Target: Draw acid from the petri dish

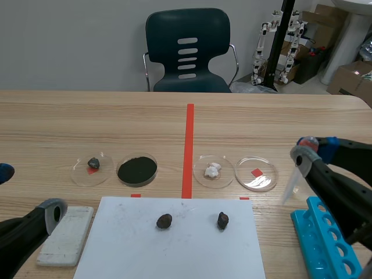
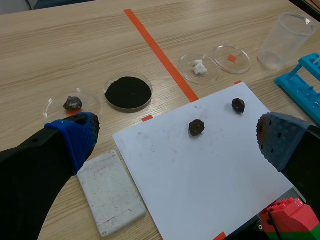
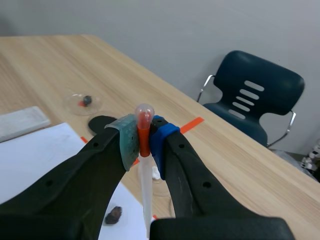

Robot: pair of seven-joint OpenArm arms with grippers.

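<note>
Four dishes sit in a row across the middle of the frame: the rock dish [image 1: 91, 170] at the left, the powder dish [image 1: 137, 169] just right of it, then, past the tape line [image 1: 189, 145], the lump dish [image 1: 213, 171] and the end dish [image 1: 256, 174]. Lower centre, a paper sheet [image 1: 174, 250] carries two stones [image 1: 164, 221] side by side. A slab [image 1: 67, 235] lies just beside its left edge and a rack [image 1: 328, 244] at the lower right. A pipette [image 1: 289, 189], pinched in the right gripper [image 1: 307, 152], hangs between the end dish and the rack.

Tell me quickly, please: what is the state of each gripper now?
Left gripper: open, holding nothing.
Right gripper: shut on the pipette, gripped near its bulb.
</note>
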